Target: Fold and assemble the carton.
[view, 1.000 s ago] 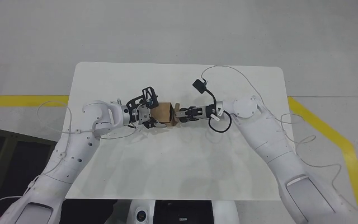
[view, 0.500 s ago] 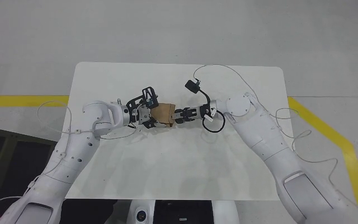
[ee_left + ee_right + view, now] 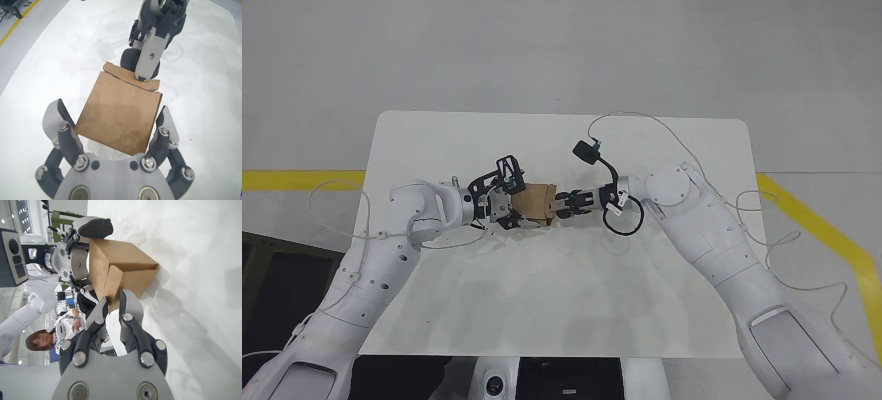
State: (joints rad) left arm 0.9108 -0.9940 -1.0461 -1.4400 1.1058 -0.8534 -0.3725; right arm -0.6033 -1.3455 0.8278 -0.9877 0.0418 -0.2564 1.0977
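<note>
Cardboard carton [image 3: 534,203] at table [image 3: 542,300] centre: left gripper [image 3: 512,208] is open around it from nine o'clock, right gripper [image 3: 557,206] pinches its three o'clock flap [image 3: 121,73]

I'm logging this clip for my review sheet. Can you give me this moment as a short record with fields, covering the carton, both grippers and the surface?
Carton: brown cardboard carton, resting on the white table
Left gripper: left gripper open around the carton's two opposite sides
Right gripper: right gripper pinching the end flap
Open end: faces the right gripper
Stage: that end not yet folded closed
</note>
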